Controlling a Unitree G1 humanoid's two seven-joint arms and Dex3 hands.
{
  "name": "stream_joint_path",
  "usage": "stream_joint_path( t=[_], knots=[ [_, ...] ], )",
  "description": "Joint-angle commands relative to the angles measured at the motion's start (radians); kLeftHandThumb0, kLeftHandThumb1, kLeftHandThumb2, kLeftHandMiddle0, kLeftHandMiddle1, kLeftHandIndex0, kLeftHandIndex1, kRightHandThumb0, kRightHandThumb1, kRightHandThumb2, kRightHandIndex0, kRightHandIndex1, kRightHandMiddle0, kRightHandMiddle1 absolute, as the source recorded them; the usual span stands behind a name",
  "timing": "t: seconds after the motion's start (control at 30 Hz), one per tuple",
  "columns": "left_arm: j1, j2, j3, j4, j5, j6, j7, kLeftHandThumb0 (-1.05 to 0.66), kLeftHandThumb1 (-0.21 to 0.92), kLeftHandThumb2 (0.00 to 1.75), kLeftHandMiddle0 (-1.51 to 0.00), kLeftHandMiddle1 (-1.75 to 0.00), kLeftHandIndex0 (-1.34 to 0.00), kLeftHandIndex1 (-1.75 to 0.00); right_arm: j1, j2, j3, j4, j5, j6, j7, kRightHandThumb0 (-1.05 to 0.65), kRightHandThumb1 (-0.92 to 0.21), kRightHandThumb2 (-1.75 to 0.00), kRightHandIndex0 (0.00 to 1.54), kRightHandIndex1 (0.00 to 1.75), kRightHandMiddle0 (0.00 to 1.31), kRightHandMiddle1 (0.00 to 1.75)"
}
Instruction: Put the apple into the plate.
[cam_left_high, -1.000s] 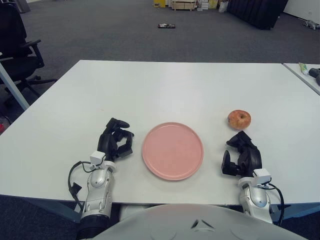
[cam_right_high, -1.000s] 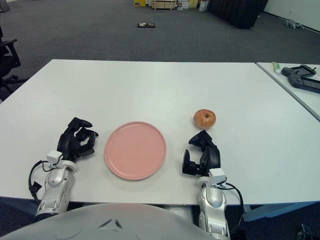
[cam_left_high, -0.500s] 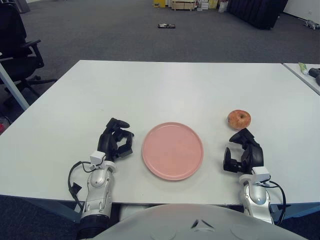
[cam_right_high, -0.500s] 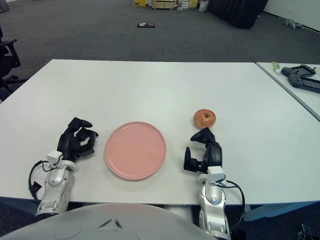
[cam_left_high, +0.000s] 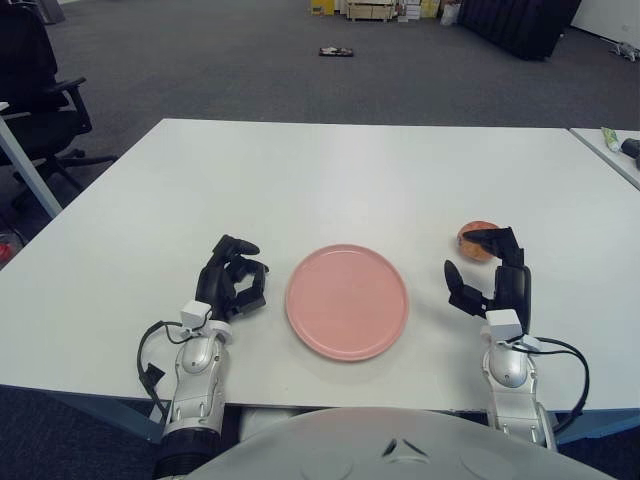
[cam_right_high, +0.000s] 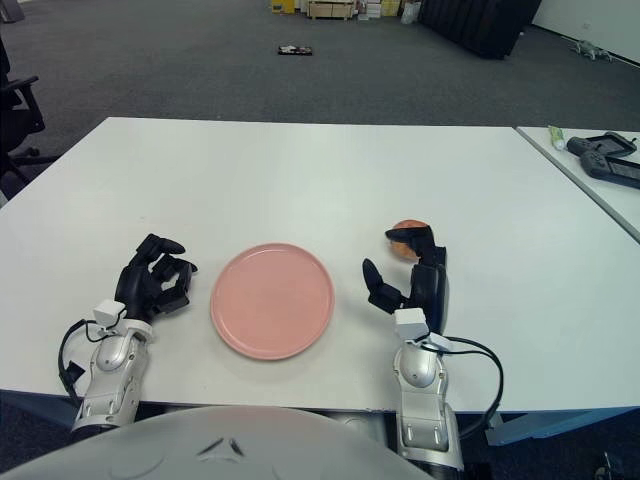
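Pink and round, the plate (cam_left_high: 346, 300) lies flat on the white table (cam_left_high: 330, 180), near the front edge and about in the middle between the two hands. Nothing is on the plate. The apple (cam_left_high: 476, 240) sits on the table to the right of the plate, well apart from it, and it is partly hidden behind the right hand (cam_left_high: 492, 274).

The right hand is raised over the table, directly in front of the apple. Its fingers (cam_left_high: 488, 236) are spread wide: one reaches over the top of the apple and another points toward the plate. The hand does not grasp anything, and I cannot tell if the upper finger touches the fruit or only shows in front of it.

The left hand (cam_left_high: 233, 281) shows just beside the left side of the plate. Its fingers are curled in loosely, and they hold nothing.
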Motion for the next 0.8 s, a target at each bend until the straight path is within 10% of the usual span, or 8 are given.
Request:
stream_joint_path(
  t=[0.0, 0.27, 0.77],
  knots=[
    [-0.004, -0.002, -0.001, 0.002, -0.005, 0.013, -0.001, -0.01, 0.41, 1.14, -0.61, -1.48, -0.41, -1.75, -0.023, 0.000, 0.004, -0.013, -0.054, 0.034, -0.048, -0.77, -0.70, -0.65, 0.00, 0.10, 0.00, 0.49],
    [-0.001, 0.002, -0.005, 0.000, -0.004, 0.008, -0.008, -0.01, 0.41, 1.14, -0.62, -1.48, -0.41, -1.75, -0.087, 0.001, 0.038, -0.052, -0.188, 0.206, -0.072, -0.85, -0.62, -0.54, 0.00, 0.00, 0.00, 0.05],
    [0.002, 0.007, -0.007, -0.003, 0.011, 0.005, 0.000, -0.01, 0.40, 1.17, -0.59, -1.55, -0.41, -1.75, -0.316, -0.106, 0.024, 0.098, -0.176, 0.294, -0.069, -0.96, -0.62, -0.37, 0.00, 0.00, 0.00, 0.00]
  ],
)
